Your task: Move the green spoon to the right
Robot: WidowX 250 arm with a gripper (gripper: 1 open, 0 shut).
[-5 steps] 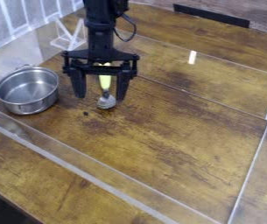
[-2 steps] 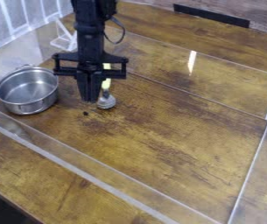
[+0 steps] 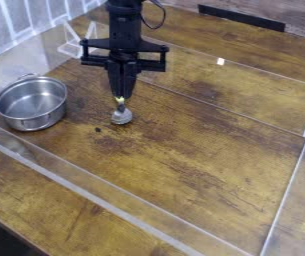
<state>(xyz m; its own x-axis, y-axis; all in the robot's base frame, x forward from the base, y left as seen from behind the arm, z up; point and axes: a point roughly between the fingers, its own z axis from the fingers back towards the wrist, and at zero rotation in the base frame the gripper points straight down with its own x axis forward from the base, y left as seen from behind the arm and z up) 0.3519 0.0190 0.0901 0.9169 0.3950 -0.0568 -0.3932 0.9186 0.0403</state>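
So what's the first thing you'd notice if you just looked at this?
The black gripper pointing straight down near the middle of the wooden table, shut and empty by the green spoon's handle while the little metal bowl lies on the tabletop. Then the shiny steel pot sitting at the left.

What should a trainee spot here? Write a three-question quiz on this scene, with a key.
1. True or false: the pincer is shut on the handle of the green spoon.
2. In the picture, on which side of the spoon does the steel pot stand? A: left. B: right. C: directly in front, nearer the camera.
3. Fill in: the pincer points straight ____ at the wooden table.

Key: 1 false; 2 A; 3 down.
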